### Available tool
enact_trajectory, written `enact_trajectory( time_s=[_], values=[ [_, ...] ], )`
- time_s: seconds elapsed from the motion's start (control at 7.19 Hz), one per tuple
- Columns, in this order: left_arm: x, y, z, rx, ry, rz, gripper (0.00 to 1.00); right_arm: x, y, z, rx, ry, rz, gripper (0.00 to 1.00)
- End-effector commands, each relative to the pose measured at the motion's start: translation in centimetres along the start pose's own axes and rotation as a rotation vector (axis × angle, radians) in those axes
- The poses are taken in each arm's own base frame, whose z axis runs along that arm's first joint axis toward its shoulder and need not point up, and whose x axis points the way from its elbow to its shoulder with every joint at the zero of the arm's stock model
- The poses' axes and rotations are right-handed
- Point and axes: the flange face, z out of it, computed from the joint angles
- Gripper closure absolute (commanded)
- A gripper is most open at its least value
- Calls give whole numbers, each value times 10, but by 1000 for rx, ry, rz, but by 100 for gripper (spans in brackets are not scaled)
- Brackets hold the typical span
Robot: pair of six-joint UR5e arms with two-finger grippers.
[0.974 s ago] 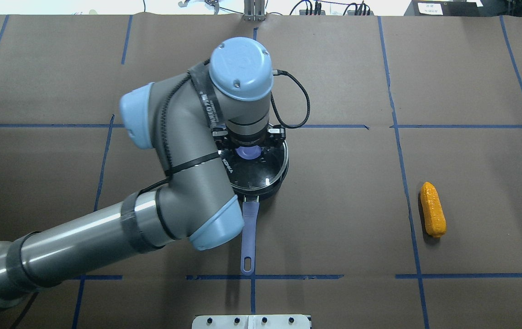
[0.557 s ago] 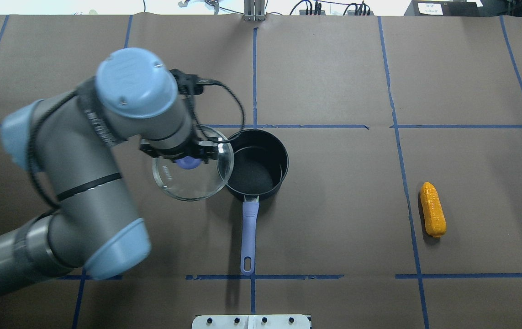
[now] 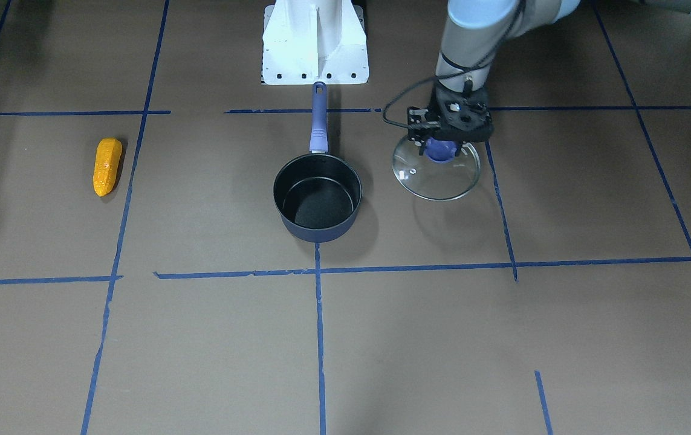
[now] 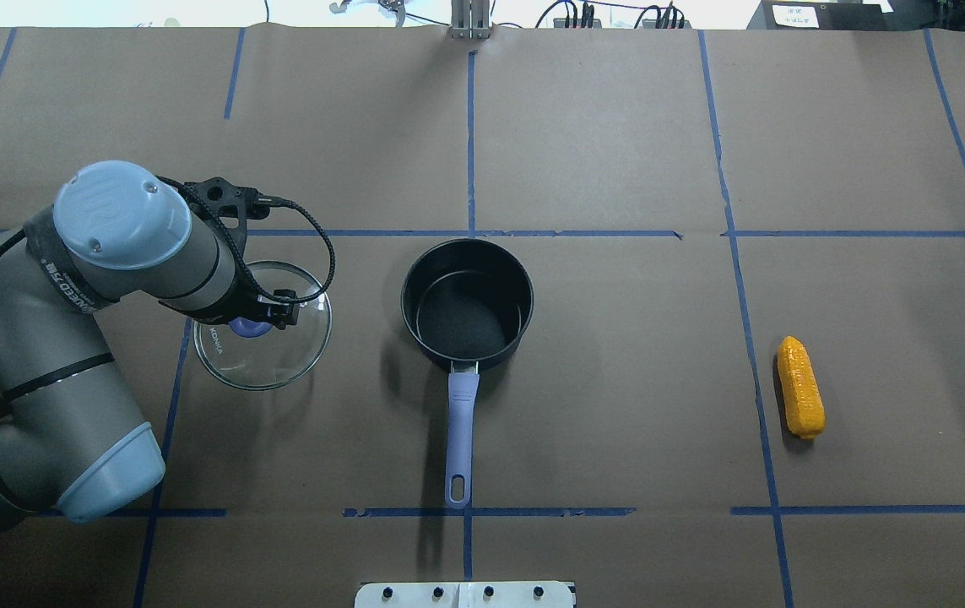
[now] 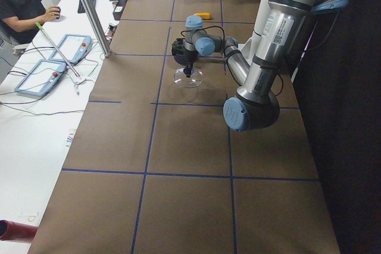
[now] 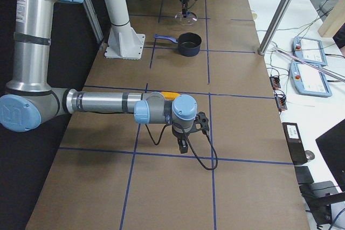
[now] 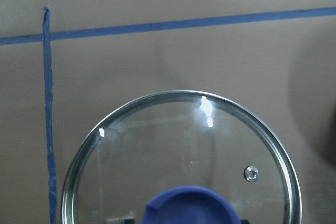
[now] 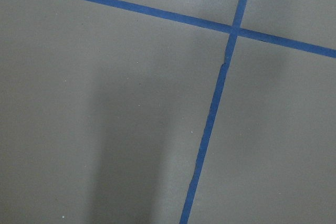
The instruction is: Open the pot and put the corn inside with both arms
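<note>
The dark navy pot (image 4: 467,304) stands open mid-table, its lavender handle (image 4: 458,431) pointing toward the robot; it also shows in the front view (image 3: 317,196). My left gripper (image 4: 250,325) is shut on the blue knob (image 7: 189,205) of the glass lid (image 4: 267,359) and holds it above the table, left of the pot and clear of it. The orange corn (image 4: 800,387) lies alone at the right. My right gripper (image 6: 183,146) shows only in the exterior right view, near the table's right end; I cannot tell whether it is open or shut.
Brown paper with blue tape lines (image 4: 469,152) covers the table. The white robot base (image 3: 315,42) stands behind the pot's handle. Pendants and cables (image 6: 307,60) lie on the white bench beyond the table's far edge.
My left gripper lifted the lid off the pot and carried it leftward in the overhead view, well clear. The pot now stands open. The corn has not moved.
</note>
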Motion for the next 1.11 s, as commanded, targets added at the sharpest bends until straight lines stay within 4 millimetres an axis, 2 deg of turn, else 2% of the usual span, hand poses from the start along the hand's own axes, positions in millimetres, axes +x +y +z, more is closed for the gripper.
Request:
enact_trajectory(
  time_s=[0.0,0.28,0.42,0.56,0.7,0.83,0.97],
  values=[
    [-25,1,28,-73,-6,-21,100,0,0,0,0,-2,0,0],
    [-29,-2,54,-93,41,-13,98,-2,-1,3,-5,-4,-2,0],
    [-31,-1,56,-112,57,-12,90,-4,-2,3,-5,-6,-4,0],
    [-34,-2,62,-120,47,-15,54,-8,-4,6,-12,-8,-13,0],
    [-34,-3,60,-113,51,-16,1,-13,-8,7,-10,-9,-22,0],
    [-43,-17,43,-85,61,-34,0,-30,-17,12,9,-24,12,0],
    [-54,-27,31,-75,70,-55,0,-58,-29,22,55,-42,69,0]
  ],
)
